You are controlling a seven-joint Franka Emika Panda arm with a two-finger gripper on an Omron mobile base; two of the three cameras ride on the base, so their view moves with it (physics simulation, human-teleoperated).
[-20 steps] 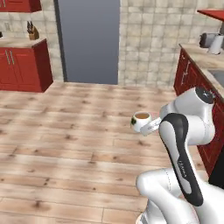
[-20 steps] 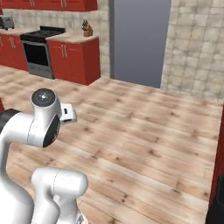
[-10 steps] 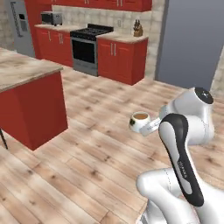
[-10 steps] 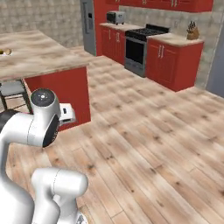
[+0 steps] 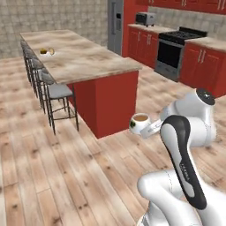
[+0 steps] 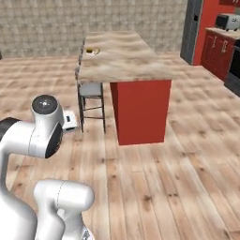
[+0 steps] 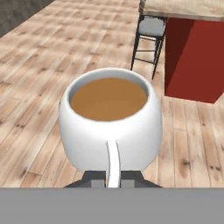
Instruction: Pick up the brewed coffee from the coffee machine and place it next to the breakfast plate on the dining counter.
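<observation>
Gripper point(image 7: 113, 178): shut on the cup's handle, seen in hand view; the thin white handle ran down betw. the two dark tips. In left base view the gripper point(image 5: 151, 127) sat just right of the cup, at the end of the white arm point(image 5: 185, 132).
Brewed coffee point(image 5: 140, 123): small white cup, brown liquid nearly to the rim, upright, held in the air over the wood floor point(image 5: 66, 176). Close up in hand view point(image 7: 110, 124) it was level, no spill visible.
Dining counter point(image 5: 77, 57): long beige marble slab w/ red base, ahead & left of the cup, well apart from it. Right base view had it point(image 6: 122, 58) straight ahead.
Breakfast plate point(image 5: 47, 51): far end of the counter top, near the stool-side edge; brown & yellow bits on it, too small to make out more. Also in right base view point(image 6: 93, 50).
Stools point(image 5: 55, 95): grey seats, dark legs, in a row along the counter's left side.
Background: red cabinets point(image 5: 194, 66), black oven point(image 5: 168, 55), toaster-like appliance point(image 5: 147, 18) on the far worktop, grey fridge point(image 5: 115, 24).
</observation>
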